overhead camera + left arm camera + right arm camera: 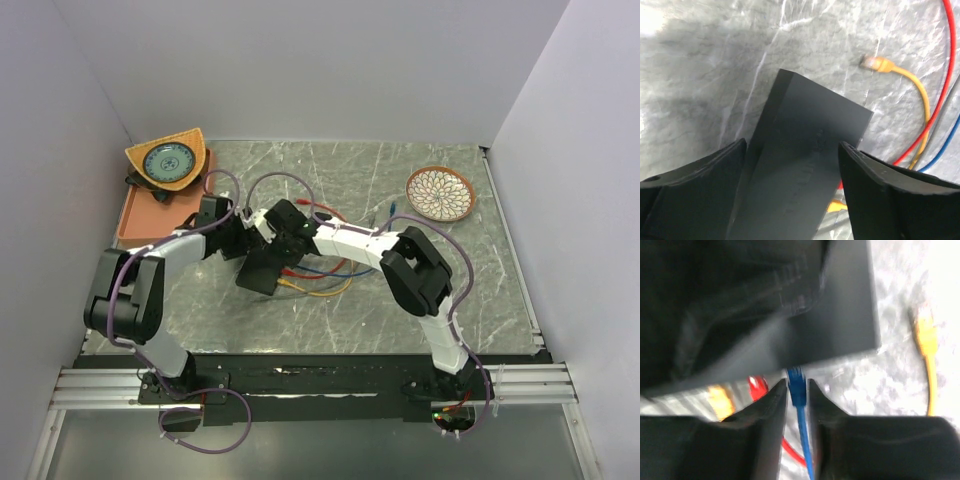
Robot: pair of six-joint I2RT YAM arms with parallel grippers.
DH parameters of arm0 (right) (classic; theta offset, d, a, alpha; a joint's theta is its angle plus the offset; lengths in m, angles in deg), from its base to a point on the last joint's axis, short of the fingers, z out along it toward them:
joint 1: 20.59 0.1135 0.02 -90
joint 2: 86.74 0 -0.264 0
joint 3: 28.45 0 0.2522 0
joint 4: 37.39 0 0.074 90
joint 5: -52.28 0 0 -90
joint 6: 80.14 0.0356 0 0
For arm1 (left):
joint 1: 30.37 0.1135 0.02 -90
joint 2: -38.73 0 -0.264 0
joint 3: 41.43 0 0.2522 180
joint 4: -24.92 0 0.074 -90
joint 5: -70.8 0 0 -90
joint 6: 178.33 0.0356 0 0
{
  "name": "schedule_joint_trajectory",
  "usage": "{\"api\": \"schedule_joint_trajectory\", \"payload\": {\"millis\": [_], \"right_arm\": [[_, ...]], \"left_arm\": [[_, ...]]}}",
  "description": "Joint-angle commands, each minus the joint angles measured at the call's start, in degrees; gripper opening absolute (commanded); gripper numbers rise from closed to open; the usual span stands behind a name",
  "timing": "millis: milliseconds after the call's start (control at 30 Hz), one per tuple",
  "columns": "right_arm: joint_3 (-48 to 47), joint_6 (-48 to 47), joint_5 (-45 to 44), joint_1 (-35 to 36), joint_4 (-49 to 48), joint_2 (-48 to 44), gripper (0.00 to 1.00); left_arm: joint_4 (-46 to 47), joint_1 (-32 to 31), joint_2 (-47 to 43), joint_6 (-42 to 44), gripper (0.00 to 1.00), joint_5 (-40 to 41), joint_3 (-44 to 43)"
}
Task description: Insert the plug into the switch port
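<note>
The black box (262, 270) is on the counter (420, 310), left of centre. The left gripper (792, 145) stands open around it, with a thin gap at one finger. The right gripper (796, 382) has the blue plug (798, 390) between its nearly closed fingers; whether they press it, I cannot tell. The plug's tip meets the box's edge; the switch port is hidden there.

Table (330, 325) centre is crowded: black box (258, 272) is flanked by left gripper (792, 144); right gripper (796, 382) gap is filled by blue plug (797, 374). Loose cables (922, 100) are strewn right of box. Rear-left is taken by orange tray (135, 225), rear-right by patterned plate (440, 193). Bare marble is seen along front and rear centre.
</note>
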Motion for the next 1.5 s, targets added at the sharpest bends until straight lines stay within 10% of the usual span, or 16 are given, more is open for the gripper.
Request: {"api": "schedule_joint_trajectory", "payload": {"millis": [0, 567, 1467], "right_arm": [[1.27, -0.19, -0.06, 1.46, -11.49, -6.99, 0.41], [5.67, -0.1, -1.47, 1.46, -10.78, -13.93, 0.98], [15.07, -3.62, -1.65, 9.54, -6.04, -21.14, 0.96]], "left_arm": [[-4.68, 0.44, -5.77, -0.62, 0.84, -2.73, -4.31], [-11.37, 2.82, -18.34, 2.11, 0.98, 3.51, -8.09], [-5.31, 10.2, -19.67, -0.96, 0.98, -10.01, -1.15]]}}
